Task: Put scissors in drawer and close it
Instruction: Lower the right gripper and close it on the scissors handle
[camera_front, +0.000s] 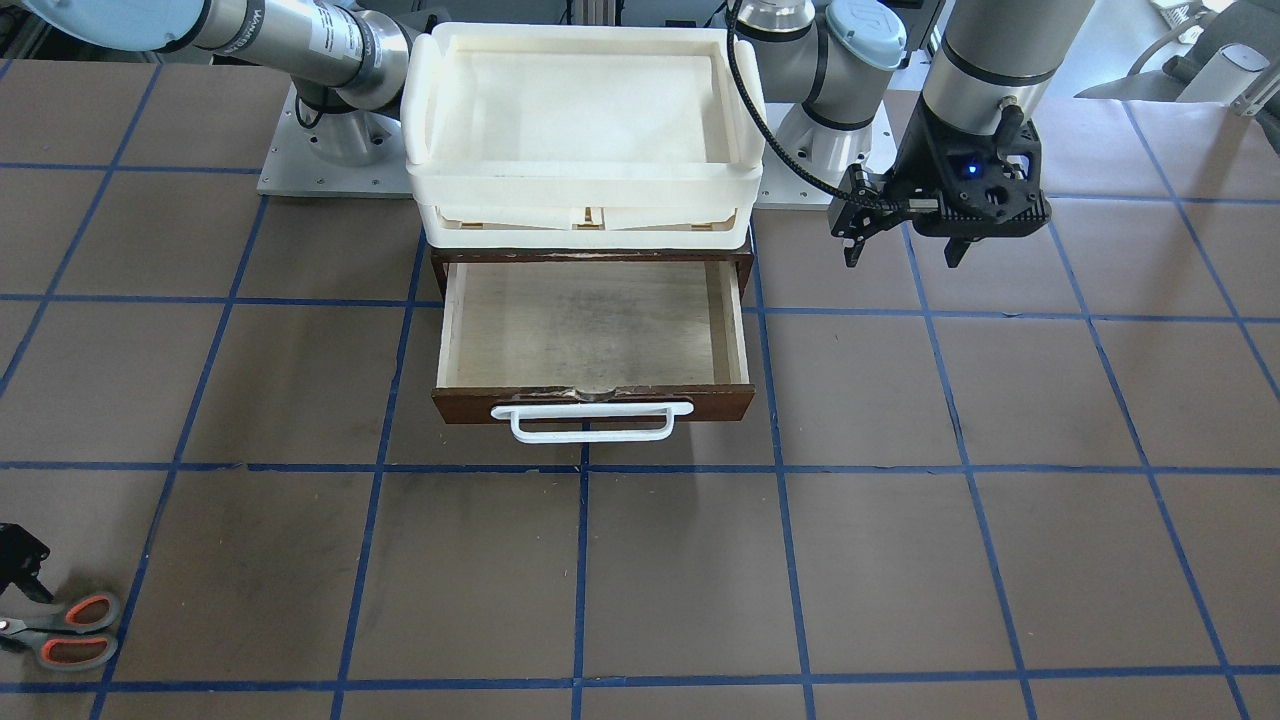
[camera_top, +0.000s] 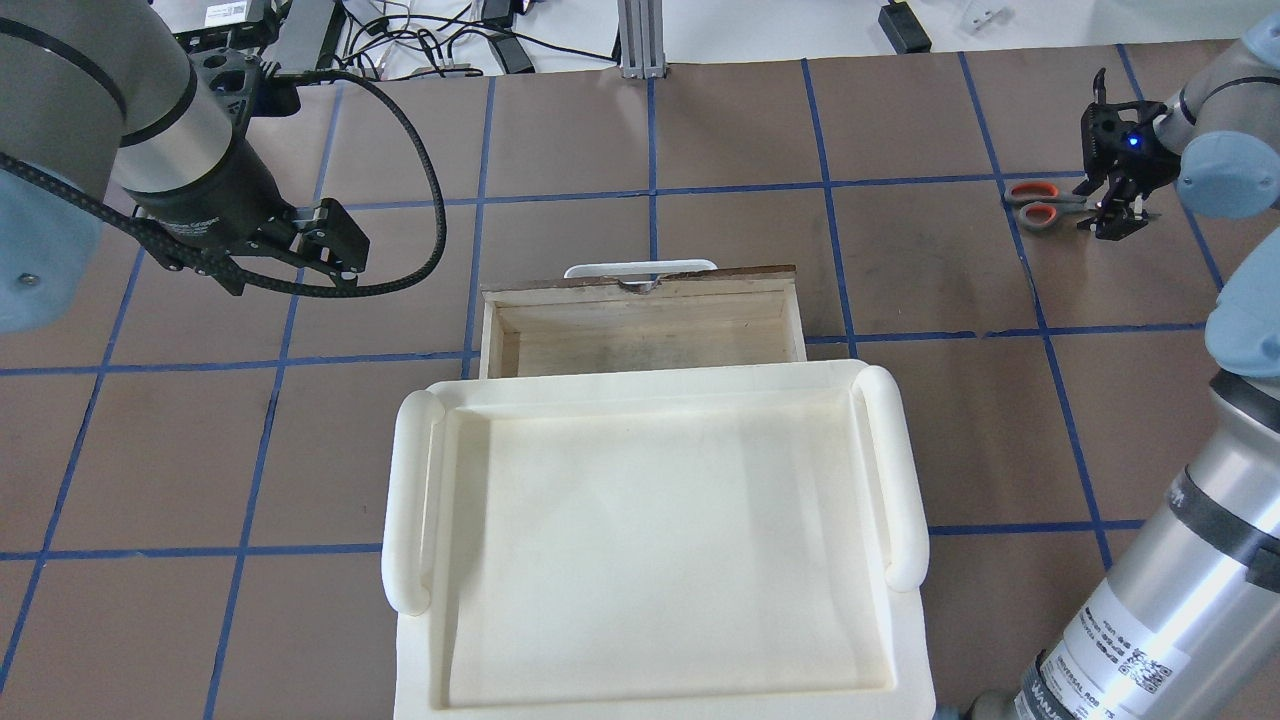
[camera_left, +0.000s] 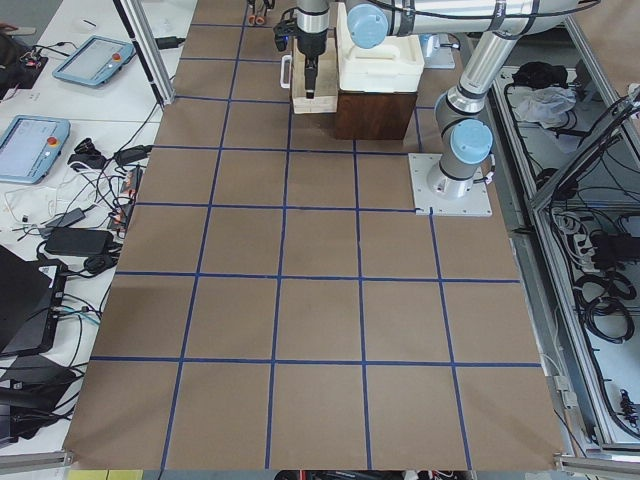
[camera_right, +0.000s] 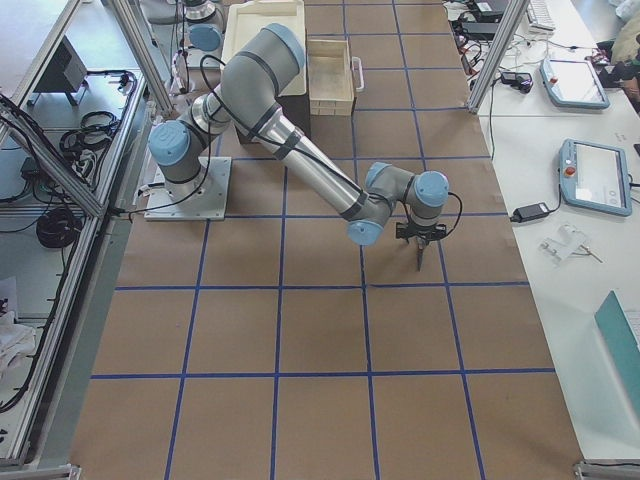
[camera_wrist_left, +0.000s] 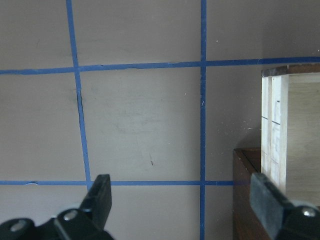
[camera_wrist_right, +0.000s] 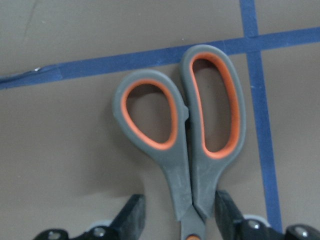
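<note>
The scissors (camera_wrist_right: 195, 150), with grey handles lined in orange-red, lie flat on the brown table, far from the drawer; they also show in the front view (camera_front: 70, 630) and the overhead view (camera_top: 1040, 205). My right gripper (camera_wrist_right: 180, 205) is low over them, open. Its fingers (camera_wrist_right: 134, 214) stand on either side of the neck just below the handles; the blades are hidden under it. The drawer (camera_front: 590, 340) is pulled out and holds nothing, with its dark brown front and white bar handle (camera_front: 590, 420). My left gripper (camera_front: 905, 250) is open, hovering beside the drawer's side (camera_wrist_left: 275, 125).
A cream-white plastic tray (camera_front: 580, 40) sits on top of the dark cabinet, above the drawer; it also shows in the overhead view (camera_top: 410, 500). Blue tape lines grid the brown table. Both arm bases stand behind the cabinet.
</note>
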